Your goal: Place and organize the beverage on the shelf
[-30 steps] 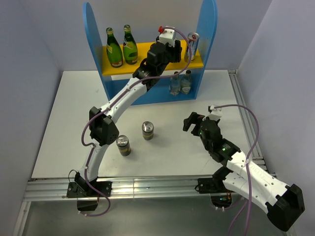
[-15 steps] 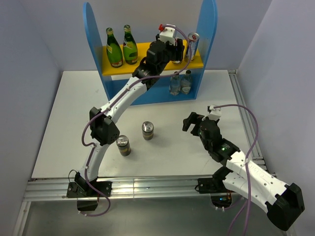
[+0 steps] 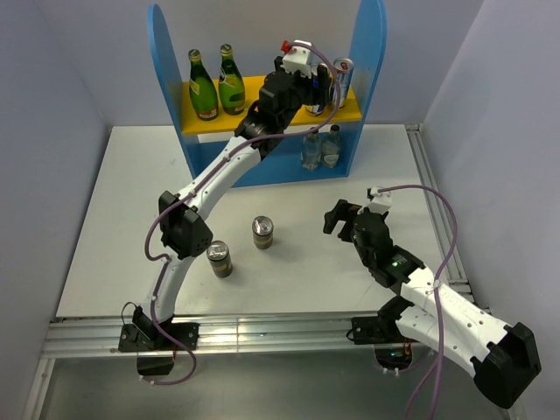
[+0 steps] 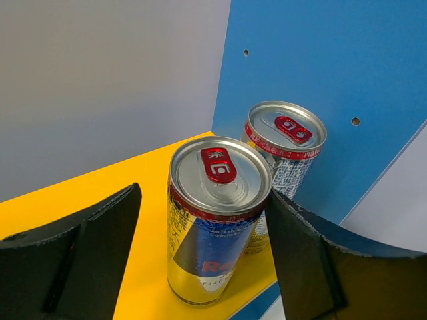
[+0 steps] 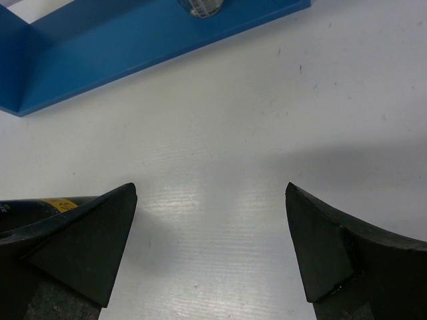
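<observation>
The shelf point(image 3: 166, 70) stands at the back, with blue side panels and a yellow upper board point(image 3: 262, 89). My left gripper point(image 3: 308, 85) reaches onto that board at its right end. In the left wrist view my left gripper point(image 4: 202, 195) is open around a blue-and-silver energy drink can point(image 4: 213, 227) that stands upright on the yellow board point(image 4: 100, 193). There is a gap at the left finger, and the right finger is close against the can. A second such can point(image 4: 287, 153) stands just behind it by the blue side panel point(image 4: 320, 53). My right gripper point(image 3: 337, 214) is open and empty over the table.
Two green bottles point(image 3: 217, 83) stand at the left of the upper board. Two clear bottles point(image 3: 321, 147) stand on the lower level. Two cans point(image 3: 262, 232) point(image 3: 219, 259) stand on the table in front of the shelf. The shelf's blue base point(image 5: 133, 47) shows beyond my right gripper point(image 5: 210, 193).
My left gripper has moved up a little over the upper board, and the can now shows beside the far can. The right arm has barely moved.
</observation>
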